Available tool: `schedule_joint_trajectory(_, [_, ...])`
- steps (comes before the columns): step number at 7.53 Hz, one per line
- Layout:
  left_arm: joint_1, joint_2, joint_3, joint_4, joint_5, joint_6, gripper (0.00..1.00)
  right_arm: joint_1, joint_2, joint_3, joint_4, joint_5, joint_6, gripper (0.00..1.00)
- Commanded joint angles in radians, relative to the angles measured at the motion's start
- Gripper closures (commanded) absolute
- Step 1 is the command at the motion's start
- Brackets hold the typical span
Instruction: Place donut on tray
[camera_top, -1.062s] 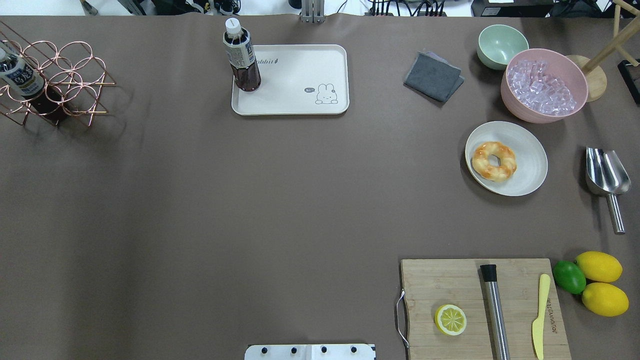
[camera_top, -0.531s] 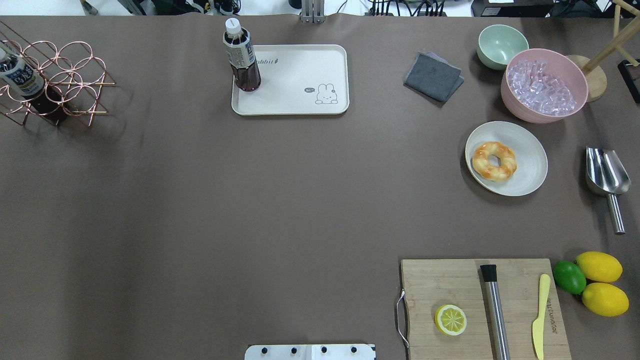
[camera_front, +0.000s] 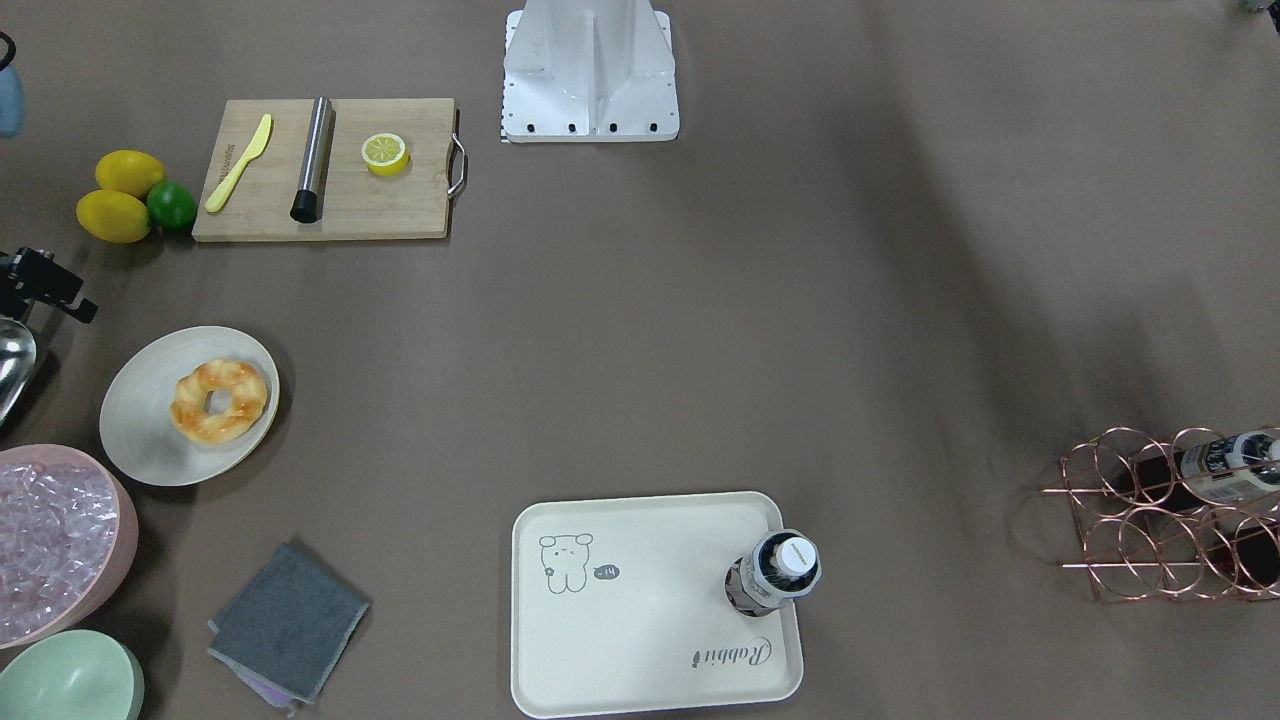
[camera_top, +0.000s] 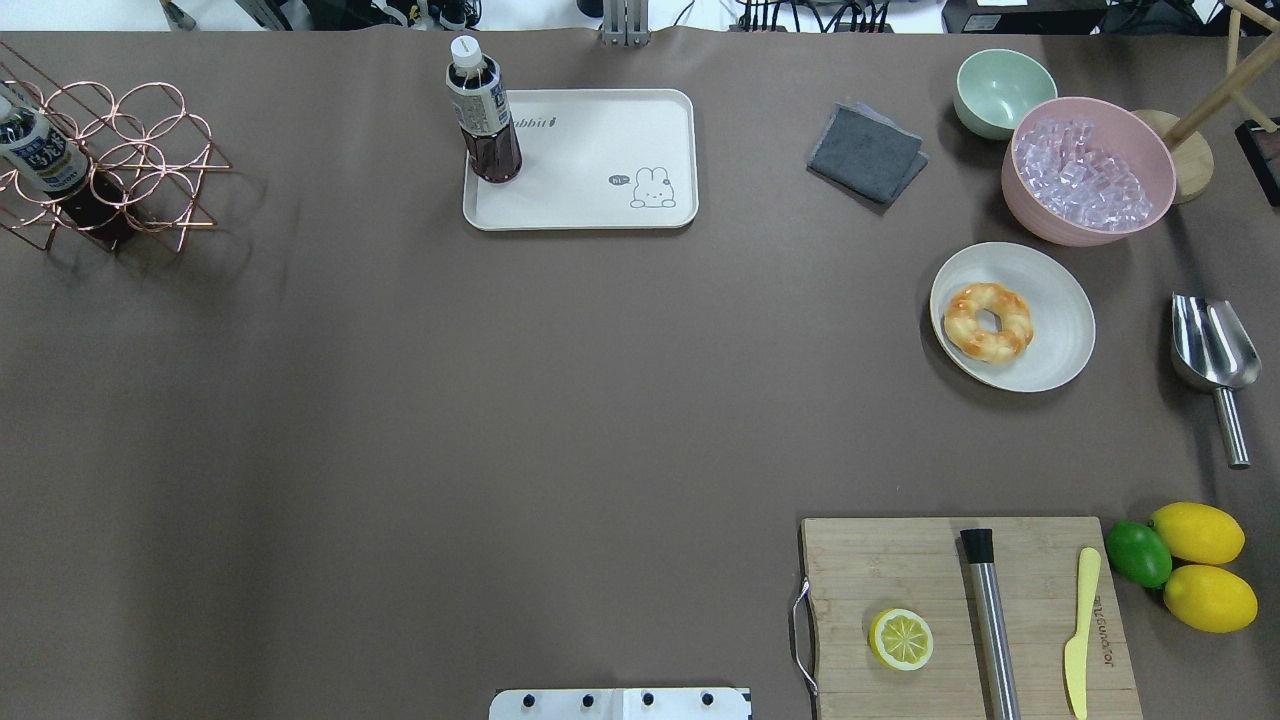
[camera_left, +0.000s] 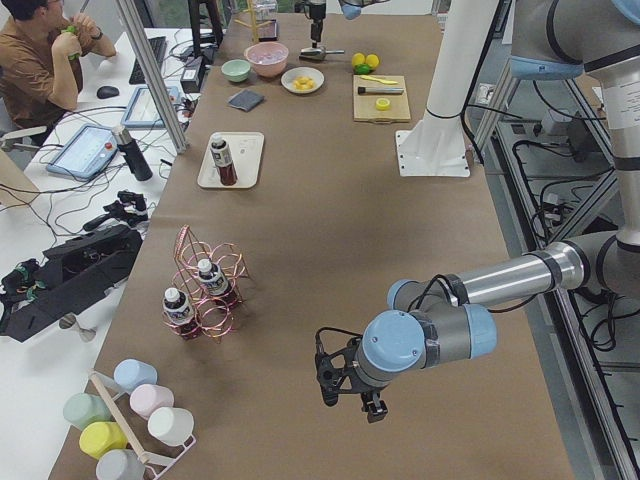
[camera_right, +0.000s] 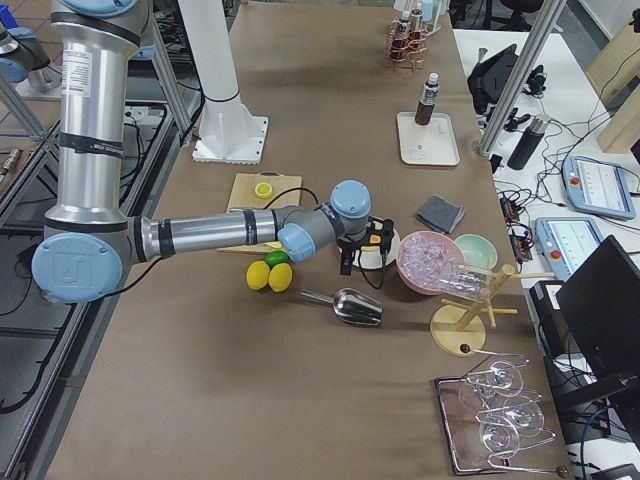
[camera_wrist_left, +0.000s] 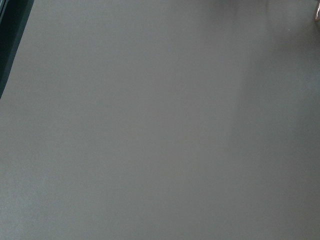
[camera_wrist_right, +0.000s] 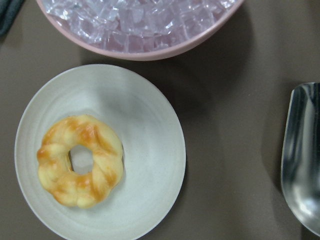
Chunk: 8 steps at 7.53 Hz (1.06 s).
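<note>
Golden donut (camera_top: 988, 321) lies on the round plate (camera_top: 1060, 345), well apart from the tray (camera_top: 580, 205) on the desk (camera_top: 500, 400). Both the right jaws, seemingly near the plate, and the left jaws gape.

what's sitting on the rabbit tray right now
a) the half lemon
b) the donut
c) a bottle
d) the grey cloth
c: in the overhead view a dark bottle stands upright in one corner of the tray, while the donut lies apart from it on the round plate.
</note>
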Motion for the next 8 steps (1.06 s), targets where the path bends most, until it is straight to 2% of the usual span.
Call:
schedule_joint_trajectory(1, [-0.003, 0.001, -0.001, -0.002, 0.0, 0.0, 0.02, -0.128, 0.022, -0.028, 0.003, -0.125, 0.042, 0.15])
schedule_joint_trajectory(4, [-0.005, 0.001, -0.003, -0.002, -0.001, 0.002, 0.02, -0.145, 0.088, -0.123, 0.004, -0.128, 0.103, 0.17])
schedule_joint_trajectory(8, [-0.006, 0.022, 0.005, -0.045, 0.0, 0.0, 0.02, -0.176, 0.116, -0.184, 0.047, -0.157, 0.122, 0.21])
